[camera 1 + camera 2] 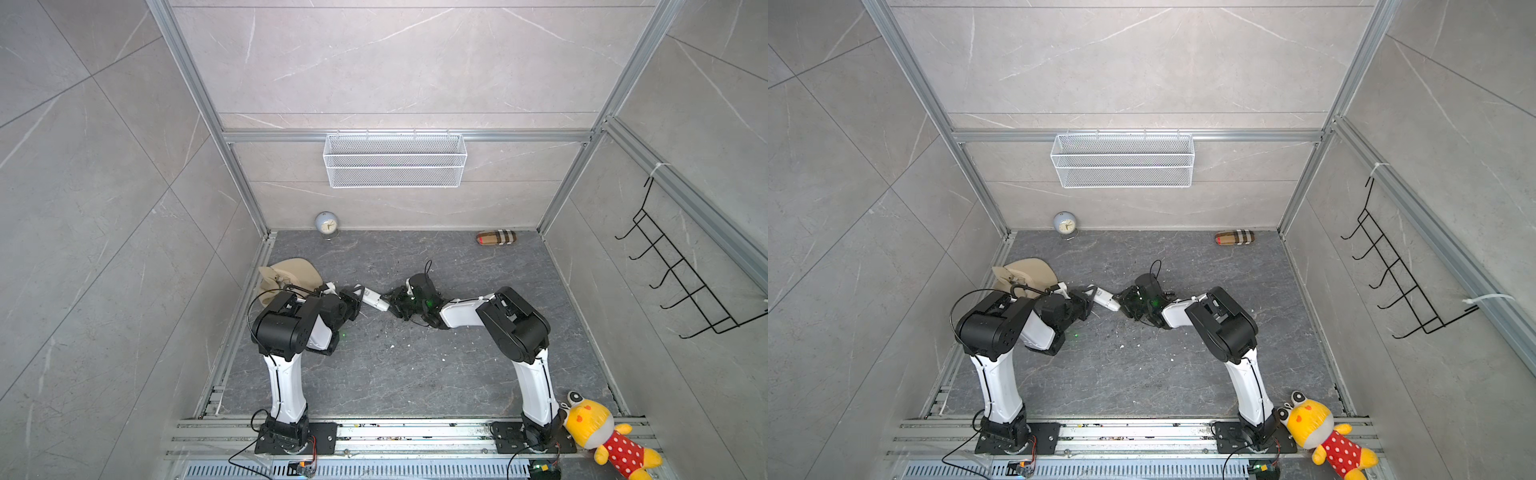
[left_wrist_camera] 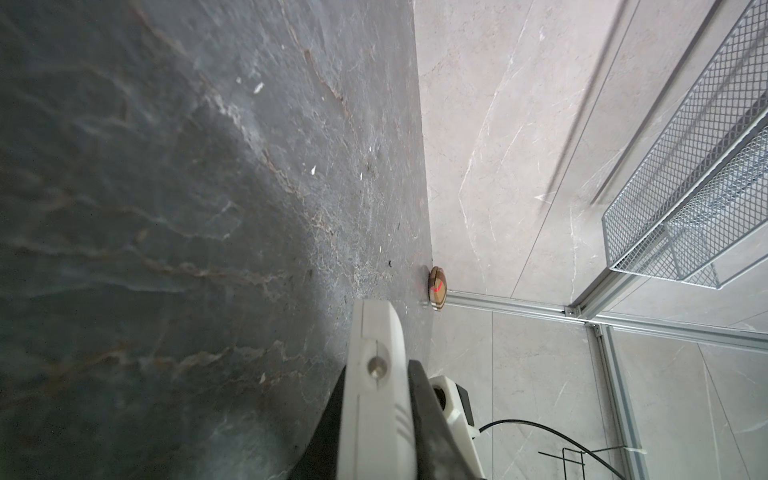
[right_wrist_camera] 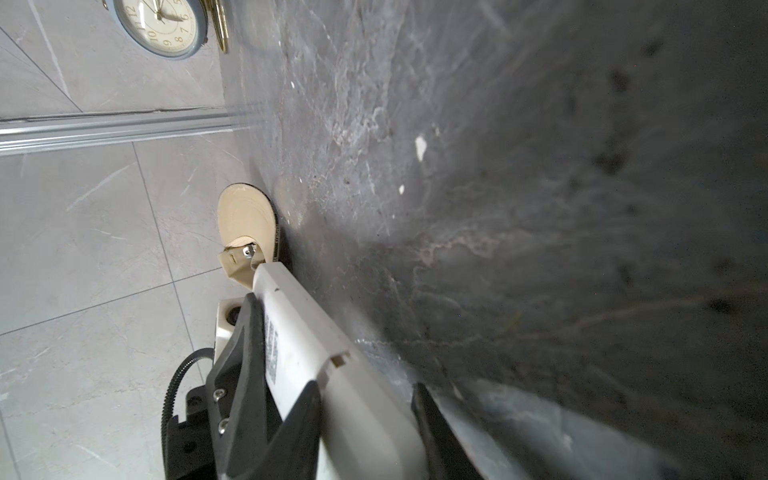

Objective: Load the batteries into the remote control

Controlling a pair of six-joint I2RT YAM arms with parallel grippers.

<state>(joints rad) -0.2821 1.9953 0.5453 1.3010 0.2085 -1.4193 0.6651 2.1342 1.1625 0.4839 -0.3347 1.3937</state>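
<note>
Spanning the gap between both arms, the remote control (image 1: 374, 300) hangs over the worktop (image 1: 415, 374), a little left of its middle. The left gripper (image 1: 358, 296) pinches one end flat between its jaws. The right gripper (image 1: 392, 306) clasps the other end, fingers (image 3: 291, 415) touching its long edges, labelled back showing.

One each: remote control (image 1: 374, 298), clock (image 1: 326, 224), cap (image 1: 293, 272), plush toy (image 1: 590, 424), wire basket (image 1: 395, 154), hook rack (image 1: 685, 274), and a plaid pouch (image 1: 496, 238), perhaps.

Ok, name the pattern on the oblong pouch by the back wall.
The pouch is tan plaid, clearest in a top view.
</note>
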